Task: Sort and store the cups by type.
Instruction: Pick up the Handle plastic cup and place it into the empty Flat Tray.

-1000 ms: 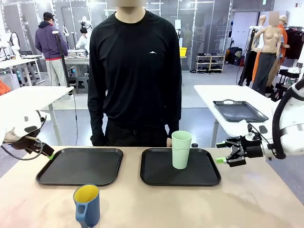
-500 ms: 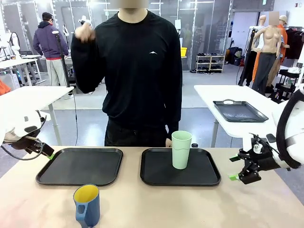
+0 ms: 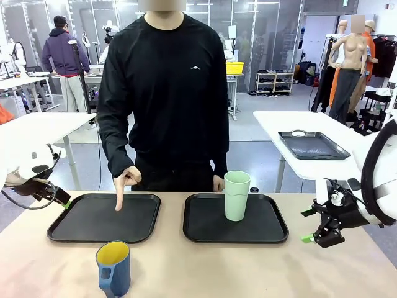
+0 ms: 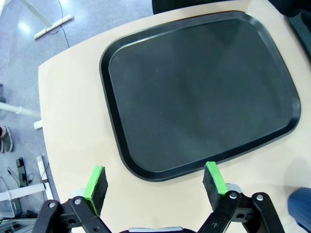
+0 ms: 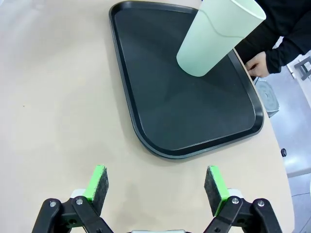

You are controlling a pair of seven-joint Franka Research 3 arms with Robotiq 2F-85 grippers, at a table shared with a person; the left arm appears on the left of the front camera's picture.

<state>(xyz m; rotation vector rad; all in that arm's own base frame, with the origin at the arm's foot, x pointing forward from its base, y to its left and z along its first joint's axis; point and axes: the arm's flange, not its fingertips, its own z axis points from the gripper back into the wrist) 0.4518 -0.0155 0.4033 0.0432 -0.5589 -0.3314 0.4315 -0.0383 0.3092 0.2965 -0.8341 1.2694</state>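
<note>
The pale mint-green tumbler [image 3: 237, 195] stands upright on the right black tray [image 3: 267, 230], toward its far side; the right wrist view shows the tumbler [image 5: 218, 39] on that tray [image 5: 160, 87]. The dark blue mug [image 3: 113, 268] with its yellow inside sits on the bare table in front of the left black tray [image 3: 74, 226]. My left gripper [image 3: 62, 200] hovers open at that tray's left end, and the left wrist view shows it [image 4: 155, 182] open just off the tray [image 4: 194, 87]. My right gripper [image 3: 308, 226] is open and holds nothing, to the right of the right tray.
A person stands at the far side; one hand [image 3: 126, 182] points a finger down at the left tray, the other hand [image 5: 257, 63] rests by the right tray's far edge. The blue mug's edge [image 4: 301, 213] shows at the left wrist view's corner. Bare tabletop lies along the front.
The person's raised hand has come down and now points at the left tray. My right gripper has drawn back to the right and tipped downward. The left arm is still.
</note>
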